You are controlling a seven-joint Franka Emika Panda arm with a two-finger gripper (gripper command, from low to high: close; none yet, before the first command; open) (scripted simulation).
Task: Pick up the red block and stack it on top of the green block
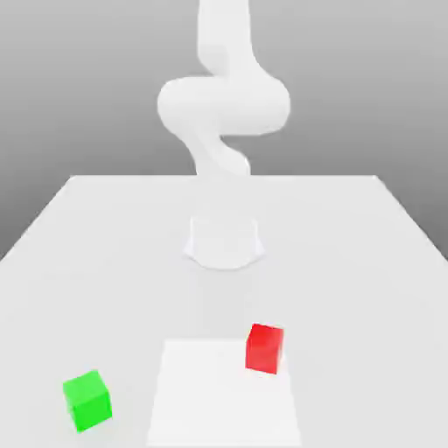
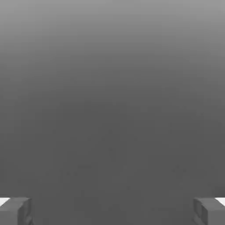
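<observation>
In the lower left of the exterior view the green block (image 1: pixel 87 401) sits alone on the white table (image 1: pixel 367 262), and well apart from it, lower right of centre, the red block (image 1: pixel 264 347) rests untouched at the edge of a paler square patch (image 1: pixel 210 394). In the hand view the gripper (image 2: pixel 112 211) has its fingertips (image 2: pixel 15 210) spread to the frame's two bottom corners, wide open and holding nothing. Nothing of the task looks done: reaching, grasping, lifting and stacking all remain.

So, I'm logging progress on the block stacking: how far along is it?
Nothing is done yet. The red block and the green block both sit on the table, well apart, red toward the exterior view's right. In hand: nothing; the gripper is open and empty. Left: reach and grasp the red block, carry it over, set it on the green one.
</observation>
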